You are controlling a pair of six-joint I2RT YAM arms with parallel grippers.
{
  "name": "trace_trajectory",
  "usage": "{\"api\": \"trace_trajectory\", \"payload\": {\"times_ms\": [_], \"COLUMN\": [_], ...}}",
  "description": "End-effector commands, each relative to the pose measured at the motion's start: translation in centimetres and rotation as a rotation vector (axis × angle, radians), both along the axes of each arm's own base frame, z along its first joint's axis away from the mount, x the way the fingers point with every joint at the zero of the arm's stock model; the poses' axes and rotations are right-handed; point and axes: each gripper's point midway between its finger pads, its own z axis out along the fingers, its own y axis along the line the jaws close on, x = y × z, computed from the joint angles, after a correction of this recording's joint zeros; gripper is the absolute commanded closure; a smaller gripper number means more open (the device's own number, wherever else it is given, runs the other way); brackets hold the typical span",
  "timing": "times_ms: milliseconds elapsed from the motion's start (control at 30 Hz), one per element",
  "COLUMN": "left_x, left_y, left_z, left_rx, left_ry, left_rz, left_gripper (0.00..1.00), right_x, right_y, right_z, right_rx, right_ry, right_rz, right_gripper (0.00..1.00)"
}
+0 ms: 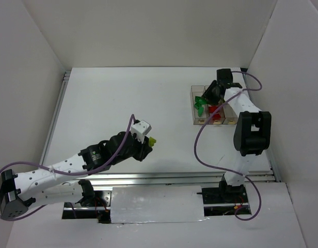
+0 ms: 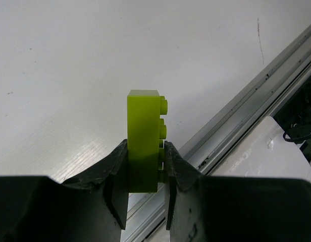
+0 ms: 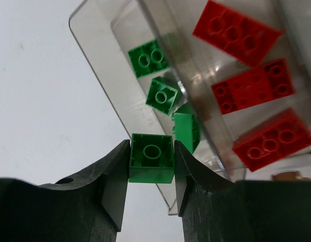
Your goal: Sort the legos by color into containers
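My left gripper (image 1: pixel 148 140) (image 2: pixel 145 164) is shut on a yellow-green lego (image 1: pixel 153 140) (image 2: pixel 143 133), held upright above the white table near its front. Over the left bin, my right gripper (image 1: pixel 207 99) (image 3: pixel 151 164) is shut on a dark green lego (image 3: pixel 151 157), its hollow underside facing the camera. The clear left bin (image 3: pixel 102 60) holds three dark green legos (image 3: pixel 162 96) (image 1: pixel 200 105). In the neighbouring bin lie three red legos (image 3: pixel 254 88) (image 1: pixel 216 112). My right arm hides most of the third bin.
A metal rail (image 1: pixel 148 178) (image 2: pixel 236 111) runs along the table's near edge, just below the left gripper. White enclosure walls stand on three sides. A purple cable (image 1: pixel 197 147) loops from the right arm over the table's right part.
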Motion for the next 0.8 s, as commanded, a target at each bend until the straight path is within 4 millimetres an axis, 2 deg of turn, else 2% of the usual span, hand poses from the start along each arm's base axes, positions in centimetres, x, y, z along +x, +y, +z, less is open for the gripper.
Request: {"api": "trace_trajectory", "payload": {"times_ms": [0, 100, 133, 267, 433, 467, 500, 533, 567, 600, 633, 667, 700, 733, 767], "left_x": [0.5, 0.5, 0.4, 0.2, 0.4, 0.6, 0.7, 1.0, 1.3, 1.9, 2.1, 2.6, 2.8, 3.3, 3.6], "left_y": [-1.1, -1.1, -1.1, -1.2, -1.4, -1.5, -1.6, -1.9, -1.9, -2.1, -2.2, -2.2, -2.2, -2.7, -2.8], "left_z": [2.0, 1.9, 1.9, 2.4, 2.6, 2.6, 2.4, 2.8, 2.8, 3.2, 3.4, 3.6, 3.7, 4.9, 4.8], "left_rx": [-0.059, -0.056, -0.059, -0.086, -0.078, -0.070, -0.062, -0.071, -0.064, -0.076, -0.079, -0.076, -0.072, -0.101, -0.096], "left_ry": [-0.032, -0.031, -0.032, -0.053, -0.072, -0.081, -0.087, -0.109, -0.126, -0.153, -0.166, -0.185, -0.195, -0.227, -0.230], "left_rz": [-0.010, -0.017, -0.022, -0.042, -0.049, -0.054, -0.059, -0.059, -0.057, -0.038, -0.032, -0.026, -0.023, -0.022, -0.019], "left_gripper": [1.00, 1.00, 1.00, 1.00, 1.00, 1.00, 1.00, 1.00, 1.00, 1.00, 1.00, 1.00, 1.00, 1.00, 1.00], "right_x": [0.4, 0.2, 0.2, 0.1, 0.0, -0.4, -1.1, -1.6, -2.4, -4.2, -5.7, -7.8, -9.9, -12.0, -14.4], "right_y": [2.5, 2.7, 2.7, 2.6, 2.3, 3.0, 3.8, 5.0, 6.4, 9.0, 11.2, 12.9, 15.6, 18.2, 19.2], "right_z": [-0.6, -1.8, -1.8, -1.2, 0.7, 1.7, 1.8, 4.2, 4.9, 4.6, 7.1, 6.3, 7.0, 10.5, 9.1], "right_rx": [-0.002, 0.001, 0.002, -0.004, -0.016, -0.010, -0.004, 0.012, 0.019, 0.026, 0.075, 0.115, 0.176, 0.287, 0.343], "right_ry": [0.003, 0.028, 0.028, 0.013, -0.016, -0.030, -0.033, -0.097, -0.118, -0.118, -0.182, -0.165, -0.185, -0.290, -0.264], "right_rz": [0.077, 0.074, 0.075, 0.064, 0.055, 0.072, 0.099, 0.137, 0.177, 0.259, 0.340, 0.406, 0.500, 0.623, 0.672], "right_gripper": [0.88, 0.62, 0.48, 0.26, 0.24, 0.24, 0.24, 0.24, 0.23, 0.23, 0.22, 0.14, 0.13, 0.11, 0.07]}}
